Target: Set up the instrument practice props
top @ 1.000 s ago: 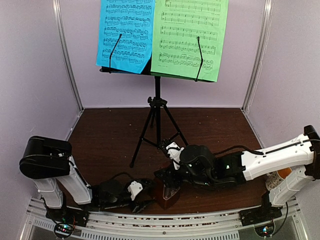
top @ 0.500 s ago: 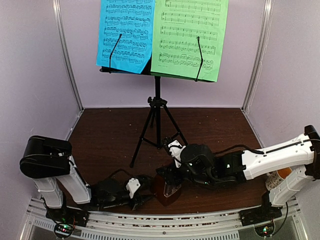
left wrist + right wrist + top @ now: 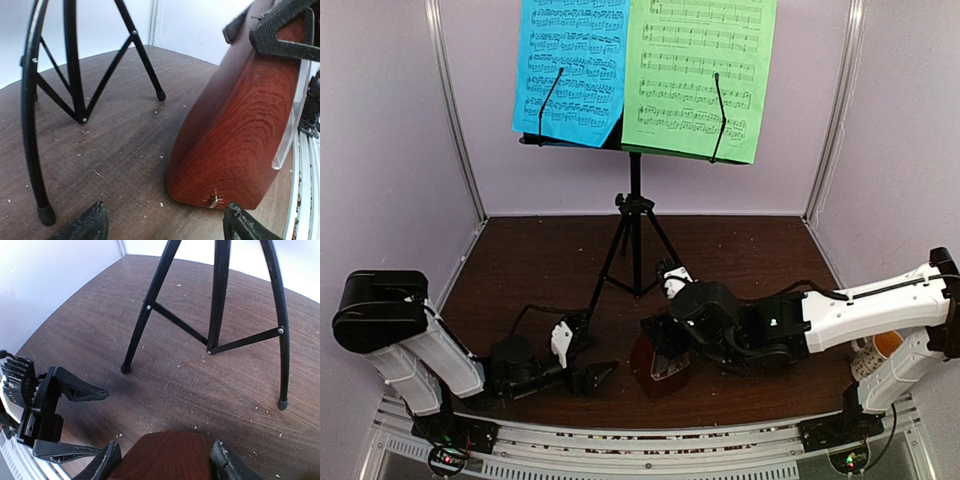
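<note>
**Containers.** One mug (image 3: 876,352) stands at the far right, half hidden behind the right arm. Its inside shows orange, and its contents cannot be made out.

**Left to right.**
- Left gripper (image 3: 595,377): low over the table (image 3: 530,265), jaws spread wide and holding nothing. In the left wrist view its two black fingertips (image 3: 94,221) lie apart from the metronome (image 3: 235,135).
- Blue sheet (image 3: 570,70): printed staves, resting on the stand's desk under one thin wire arm.
- Stand (image 3: 635,235): black, a slim pole on three tube legs with cross braces, upright at mid-table.
- Metronome: one, of glossy reddish-brown wood grain, rounded at the base, with a clear cover along one face. It sits near the table's front edge, just right of the left gripper.
- Right gripper (image 3: 165,462): closed on the metronome (image 3: 165,446), one black finger on each side.
- Green sheet (image 3: 700,75): printed staves, beside the blue sheet and overlapping its edge, under a second wire arm.

**Surface.** The table is dark brown wood grain, flecked with pale crumbs.
</note>
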